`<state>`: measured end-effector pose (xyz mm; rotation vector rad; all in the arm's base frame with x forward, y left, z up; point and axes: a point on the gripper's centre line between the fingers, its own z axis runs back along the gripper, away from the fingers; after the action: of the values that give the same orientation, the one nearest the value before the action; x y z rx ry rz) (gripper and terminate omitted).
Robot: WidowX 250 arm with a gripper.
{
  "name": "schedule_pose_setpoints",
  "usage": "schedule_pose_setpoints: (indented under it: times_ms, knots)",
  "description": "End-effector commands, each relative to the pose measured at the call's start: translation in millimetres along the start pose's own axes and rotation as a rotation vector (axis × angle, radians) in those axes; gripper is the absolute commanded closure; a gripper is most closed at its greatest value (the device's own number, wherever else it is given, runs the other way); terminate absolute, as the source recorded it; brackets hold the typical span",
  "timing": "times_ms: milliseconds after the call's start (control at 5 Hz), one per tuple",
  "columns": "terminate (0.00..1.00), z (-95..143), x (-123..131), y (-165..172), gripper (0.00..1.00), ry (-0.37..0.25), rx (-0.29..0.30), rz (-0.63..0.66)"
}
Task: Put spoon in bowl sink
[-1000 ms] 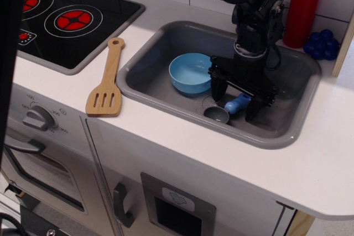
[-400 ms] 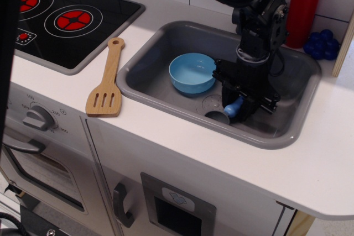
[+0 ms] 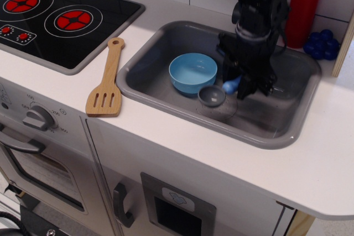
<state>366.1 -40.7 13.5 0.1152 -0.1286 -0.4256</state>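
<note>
Over sink (image 3: 166, 89): tool (image 3: 239, 84) clamped on spoon (image 3: 219, 91).

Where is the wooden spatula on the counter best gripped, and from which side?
Grip the wooden spatula across its narrow handle, about midway, coming straight down from above. It lies flat on the white counter, so its sides are the only graspable faces, and the wide slotted blade is probably too broad to span.

The arm (image 3: 257, 4) is matte black throughout, built of blocky, angular segments with rounded housings near the top of the frame. A thin black cable loops out along its right side. The gripper (image 3: 241, 85) is black too, with 2 flat, straight fingers (image 3: 246, 84).
</note>
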Motion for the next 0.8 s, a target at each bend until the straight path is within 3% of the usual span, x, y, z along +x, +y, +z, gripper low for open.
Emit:
schedule_pose_setpoints:
  times_ms: [0, 400, 600]
  knots:
    - [0.0, 49, 8, 46, 1.0, -0.143, 0.038, -0.261]
    - [0.0, 47, 7, 74, 1.0, -0.15, -0.024, -0.47]
    - [0.0, 38, 9, 79, 1.0, -0.173, -0.034, -0.462]
